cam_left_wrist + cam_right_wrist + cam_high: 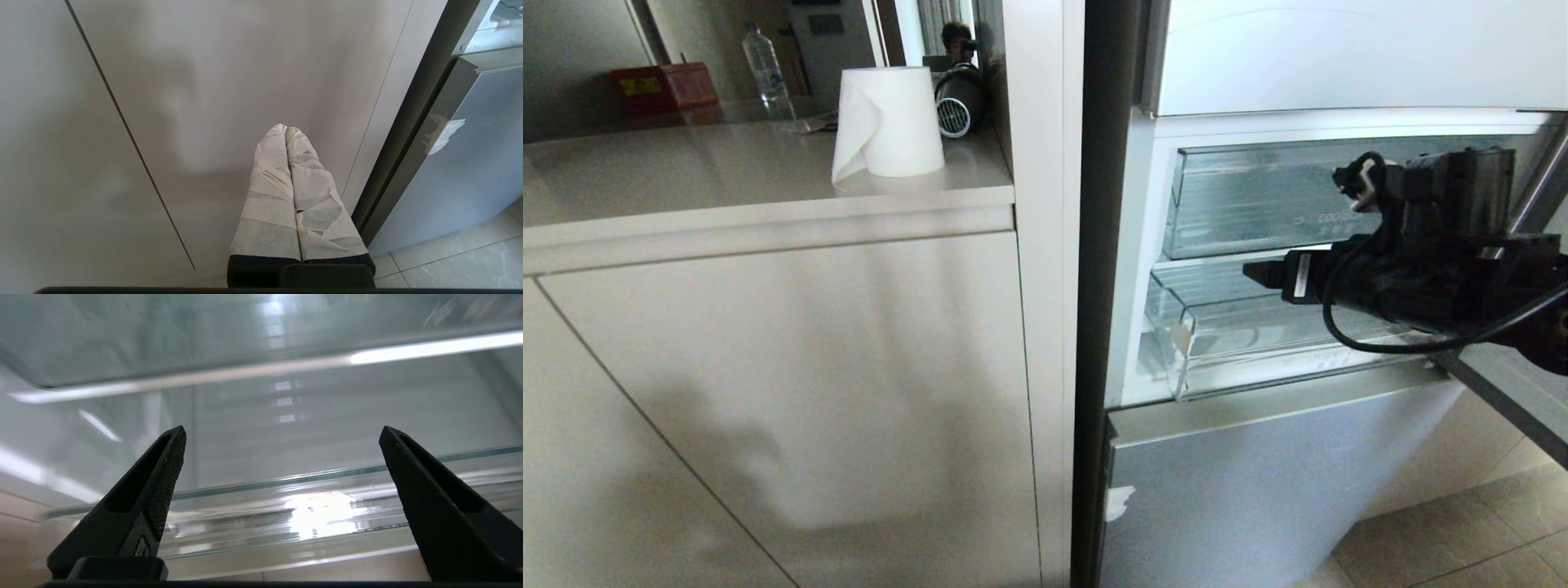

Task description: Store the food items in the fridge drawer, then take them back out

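The right end effector [282, 473] hangs with fingers wide apart and empty just in front of the pulled-out fridge drawer [1241, 359], where no food shows, so it could knock the drawer's thick front lip; the left end effector [286, 132], fingers together, is parked.

fridge drawer [1233, 327] right part: behind right arm [1421, 286]; lettering unreadable | contents: cannot tell

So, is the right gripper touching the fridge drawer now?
Apart. In the right wrist view the right gripper has its jaws wide open with nothing between them, and the fridge drawer lip lies clearly beyond the tips.
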Tool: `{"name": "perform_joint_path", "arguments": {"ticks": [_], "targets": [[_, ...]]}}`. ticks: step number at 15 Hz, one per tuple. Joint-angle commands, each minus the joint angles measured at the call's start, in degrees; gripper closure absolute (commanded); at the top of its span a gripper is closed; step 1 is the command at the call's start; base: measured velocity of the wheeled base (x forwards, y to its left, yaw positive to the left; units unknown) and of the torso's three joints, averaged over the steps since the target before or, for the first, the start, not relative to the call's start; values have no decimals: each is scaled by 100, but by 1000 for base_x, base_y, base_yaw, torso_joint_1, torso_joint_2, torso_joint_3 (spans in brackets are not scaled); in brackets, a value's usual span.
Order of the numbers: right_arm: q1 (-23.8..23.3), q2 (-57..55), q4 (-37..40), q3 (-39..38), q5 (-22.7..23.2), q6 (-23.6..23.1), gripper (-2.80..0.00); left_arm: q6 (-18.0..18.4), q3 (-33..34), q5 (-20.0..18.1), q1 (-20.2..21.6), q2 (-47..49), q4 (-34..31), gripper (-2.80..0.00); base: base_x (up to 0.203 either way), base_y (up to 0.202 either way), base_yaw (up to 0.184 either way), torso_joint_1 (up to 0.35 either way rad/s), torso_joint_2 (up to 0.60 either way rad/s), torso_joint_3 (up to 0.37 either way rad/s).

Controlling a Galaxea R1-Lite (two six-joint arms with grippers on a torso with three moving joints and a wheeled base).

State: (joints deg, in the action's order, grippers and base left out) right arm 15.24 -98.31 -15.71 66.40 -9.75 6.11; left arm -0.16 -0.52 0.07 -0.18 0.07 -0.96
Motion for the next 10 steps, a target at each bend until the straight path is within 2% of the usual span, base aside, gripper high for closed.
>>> {"name": "perform_joint_path", "arguments": {"ticks": [1, 6, 10], "targets": [[-19, -353, 407, 368, 10, -13, -280, -2, 0, 1, 1, 1, 0, 0, 0, 0, 0, 0, 0, 0], [-49, -524, 2003, 1214, 87, -221, -280, -2, 0, 1, 1, 1, 0, 0, 0, 0, 0, 0, 0, 0], [-64, -498, 3905, 2169, 113, -248, -280, -2, 0, 1, 1, 1, 0, 0, 0, 0, 0, 0, 0, 0]]}}
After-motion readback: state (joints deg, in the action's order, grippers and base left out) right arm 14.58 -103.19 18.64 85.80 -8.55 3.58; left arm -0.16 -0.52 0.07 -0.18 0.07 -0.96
